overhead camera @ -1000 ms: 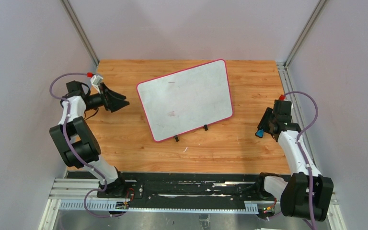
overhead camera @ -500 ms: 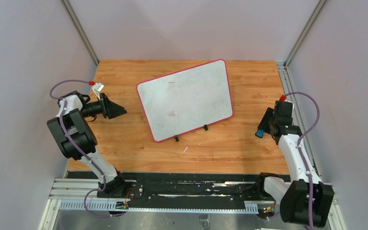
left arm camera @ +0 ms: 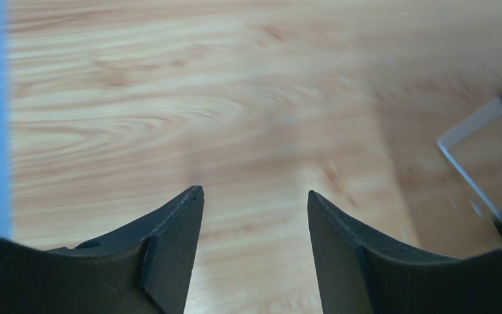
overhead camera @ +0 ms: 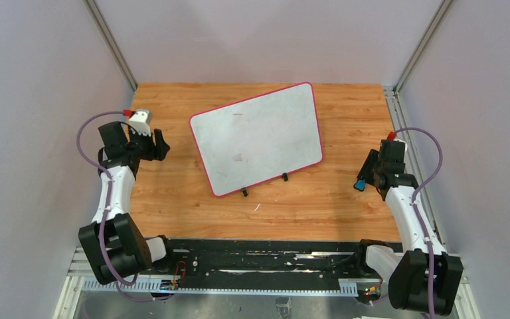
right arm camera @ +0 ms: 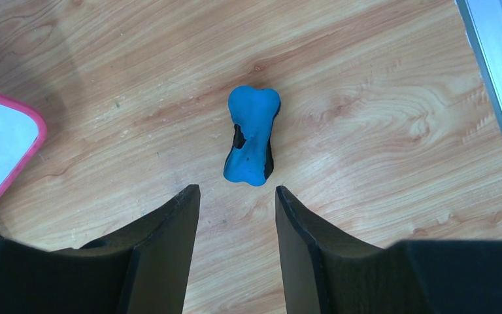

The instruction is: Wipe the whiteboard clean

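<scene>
The whiteboard [overhead camera: 255, 136] lies tilted in the middle of the wooden table. It has a pink-red rim, two black feet [overhead camera: 244, 193] on its near edge and faint red smudges [overhead camera: 239, 157]. Its corner shows in the right wrist view [right arm camera: 0, 147]. A small blue eraser-like piece [right arm camera: 251, 134] lies on the wood right of the board, also in the top view [overhead camera: 358, 184]. My right gripper [right arm camera: 237, 190] is open and empty, its tips just short of the blue piece [overhead camera: 366, 177]. My left gripper [left arm camera: 255, 196] is open and empty over bare wood left of the board [overhead camera: 161, 149].
Grey walls close in the table on the left, back and right. A metal rail [right arm camera: 497, 72] runs along the right table edge. A thin grey angled edge [left arm camera: 470, 140] shows blurred in the left wrist view. The black base rail [overhead camera: 252, 256] lies at the near edge.
The left arm has swung its elbow down and back, and its gripper has drawn left and tipped down towards the table. The right arm has barely moved.
</scene>
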Action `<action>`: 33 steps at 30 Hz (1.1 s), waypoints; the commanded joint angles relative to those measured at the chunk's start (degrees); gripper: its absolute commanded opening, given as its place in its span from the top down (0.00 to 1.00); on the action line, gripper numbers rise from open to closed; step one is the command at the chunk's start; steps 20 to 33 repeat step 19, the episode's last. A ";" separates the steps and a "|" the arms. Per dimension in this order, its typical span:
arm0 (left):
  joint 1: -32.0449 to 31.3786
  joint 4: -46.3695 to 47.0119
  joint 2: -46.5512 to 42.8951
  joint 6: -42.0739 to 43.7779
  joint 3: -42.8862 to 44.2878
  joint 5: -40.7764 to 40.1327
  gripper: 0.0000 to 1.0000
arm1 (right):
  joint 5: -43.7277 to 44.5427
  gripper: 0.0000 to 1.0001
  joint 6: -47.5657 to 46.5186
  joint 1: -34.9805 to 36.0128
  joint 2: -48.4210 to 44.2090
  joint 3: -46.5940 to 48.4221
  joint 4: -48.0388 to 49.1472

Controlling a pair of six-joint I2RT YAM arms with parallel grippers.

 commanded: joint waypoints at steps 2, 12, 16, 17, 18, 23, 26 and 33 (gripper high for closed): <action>-3.37 32.90 1.94 -15.54 -11.84 -21.71 0.35 | 2.05 0.52 -0.43 0.92 -1.44 -0.49 0.09; -6.47 48.46 -2.12 -16.08 -23.53 -23.08 0.34 | 2.99 0.55 0.51 1.77 0.51 -1.38 1.61; -6.53 48.37 -2.44 -16.37 -23.80 -21.04 0.34 | 2.94 0.57 0.34 2.30 -0.43 -2.91 3.36; -6.51 48.37 -2.51 -16.31 -23.85 -20.90 0.33 | 3.12 0.57 0.45 2.39 -0.81 -3.28 3.74; -6.55 48.38 -2.58 -16.23 -23.94 -20.66 0.33 | 3.20 0.57 0.43 2.46 -1.33 -3.83 4.31; -6.56 48.37 -2.77 -16.12 -24.04 -20.35 0.33 | 3.05 0.56 0.39 2.50 -1.87 -4.29 4.93; -6.56 48.37 -2.77 -16.12 -24.04 -20.35 0.33 | 3.05 0.56 0.39 2.50 -1.87 -4.29 4.93; -6.56 48.37 -2.77 -16.12 -24.04 -20.35 0.33 | 3.05 0.56 0.39 2.50 -1.87 -4.29 4.93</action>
